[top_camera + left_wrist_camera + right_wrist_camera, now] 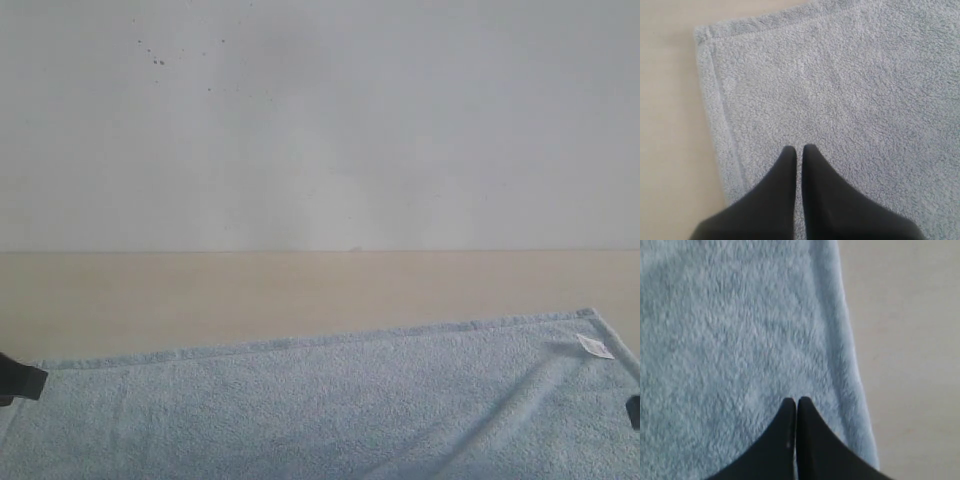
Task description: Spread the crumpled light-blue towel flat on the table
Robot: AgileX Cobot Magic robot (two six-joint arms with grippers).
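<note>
The light-blue towel (330,400) lies spread out across the near part of the beige table (300,290), its hemmed far edge running straight and a small white tag (594,346) near its far right corner. A soft crease runs across its right part. My left gripper (799,148) is shut and empty, hovering over the towel (840,100) close to its left corner; only a dark bit of it shows at the exterior view's left edge (20,380). My right gripper (796,400) is shut with nothing in it, above the towel (740,340) near its right side hem.
A white-grey wall (320,120) stands behind the table. Bare table (670,125) shows left of the towel and more bare table (910,365) to its right.
</note>
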